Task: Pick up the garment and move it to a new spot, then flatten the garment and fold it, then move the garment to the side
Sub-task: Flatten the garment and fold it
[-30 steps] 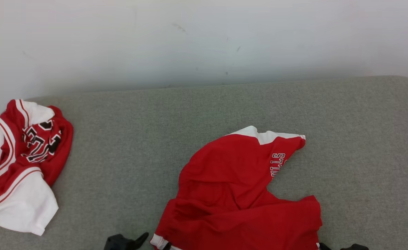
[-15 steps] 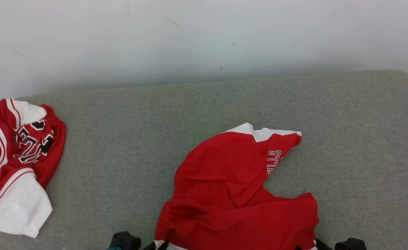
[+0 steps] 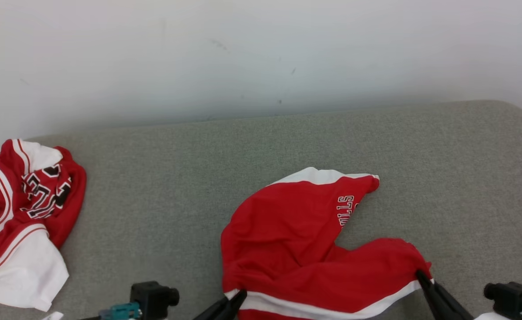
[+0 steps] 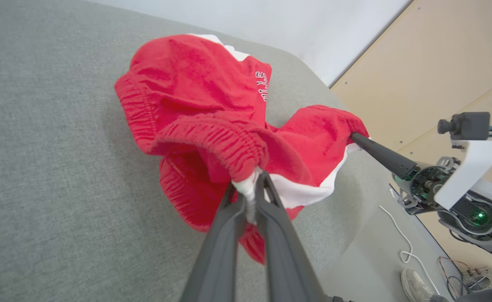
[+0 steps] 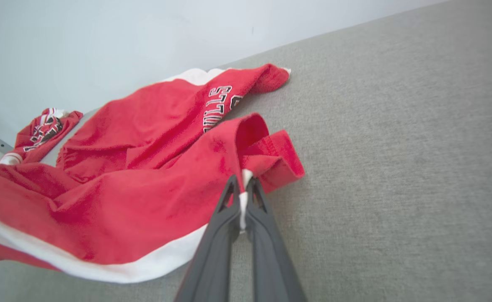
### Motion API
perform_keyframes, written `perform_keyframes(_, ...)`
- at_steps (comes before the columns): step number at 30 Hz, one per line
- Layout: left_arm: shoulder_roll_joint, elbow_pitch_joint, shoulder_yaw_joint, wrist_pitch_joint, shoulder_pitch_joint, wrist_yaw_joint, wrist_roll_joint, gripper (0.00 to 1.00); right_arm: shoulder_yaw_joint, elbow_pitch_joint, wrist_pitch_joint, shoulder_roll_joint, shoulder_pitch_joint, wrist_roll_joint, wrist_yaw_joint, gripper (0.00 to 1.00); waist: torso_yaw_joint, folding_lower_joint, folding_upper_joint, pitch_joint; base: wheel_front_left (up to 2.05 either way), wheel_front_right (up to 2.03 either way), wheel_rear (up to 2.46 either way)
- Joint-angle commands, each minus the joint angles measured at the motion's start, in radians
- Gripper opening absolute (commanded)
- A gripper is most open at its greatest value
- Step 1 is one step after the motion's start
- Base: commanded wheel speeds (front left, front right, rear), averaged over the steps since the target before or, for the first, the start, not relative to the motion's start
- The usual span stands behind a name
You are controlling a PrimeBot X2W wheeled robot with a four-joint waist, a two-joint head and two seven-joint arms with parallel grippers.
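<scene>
Red basketball shorts (image 3: 287,231): soft, light, floppy. Left gripper (image 4: 249,184) and right gripper (image 5: 242,178) each pinch the white hem band (image 3: 332,307), bottom of head view. Its corners look like the best hold.

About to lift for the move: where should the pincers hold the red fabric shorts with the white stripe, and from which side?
Grip the red fabric shorts at both ends of the white stripe along their near edge, coming from the robot's side. That edge runs straight, so the cloth should hang flat. The left pincer and right pincer are shut there.
</scene>
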Motion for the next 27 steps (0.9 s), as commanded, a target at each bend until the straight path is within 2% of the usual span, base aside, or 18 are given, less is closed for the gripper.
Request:
perform_keyframes(1,0.017,-0.045,0.015,0.009,0.013,-0.003,-0.039,0.00,-0.016,-0.047,0.001,-0.025,0.020,0.036,0.000,0.00,-0.005,-0.0001,-0.0001,-0.012,0.00,0.00,0.00)
perform_keyframes(5,0.021,-0.204,0.030,0.048,0.024,-0.004,-0.133,0.00,-0.075,-0.224,0.016,-0.085,0.069,0.146,0.000,0.00,-0.014,-0.0001,-0.0001,-0.034,0.00,0.00,0.00)
perform_keyframes(11,-0.002,-0.444,0.031,0.109,-0.002,0.004,-0.250,0.00,-0.219,-0.518,0.028,-0.148,0.136,0.296,0.000,0.00,-0.034,-0.0001,-0.0001,-0.054,0.00,0.00,0.00)
perform_keyframes(19,-0.047,-0.673,0.058,0.177,-0.117,0.062,-0.341,0.00,-0.446,-0.868,0.055,-0.187,0.198,0.428,0.000,0.00,-0.050,-0.0001,-0.0001,-0.053,0.00,0.00,0.00)
perform_keyframes(23,-0.068,-0.713,0.101,0.206,-0.208,0.110,-0.362,0.00,-0.564,-0.966,0.080,-0.182,0.179,0.500,0.000,0.00,-0.055,-0.0001,-0.0001,-0.028,0.00,0.00,0.00)
perform_keyframes(27,-0.053,-0.668,0.135,0.246,-0.334,0.130,-0.316,0.00,-0.630,-0.949,0.131,-0.195,0.106,0.525,0.001,0.00,-0.057,-0.0001,-0.0001,0.038,0.00,0.00,0.00)
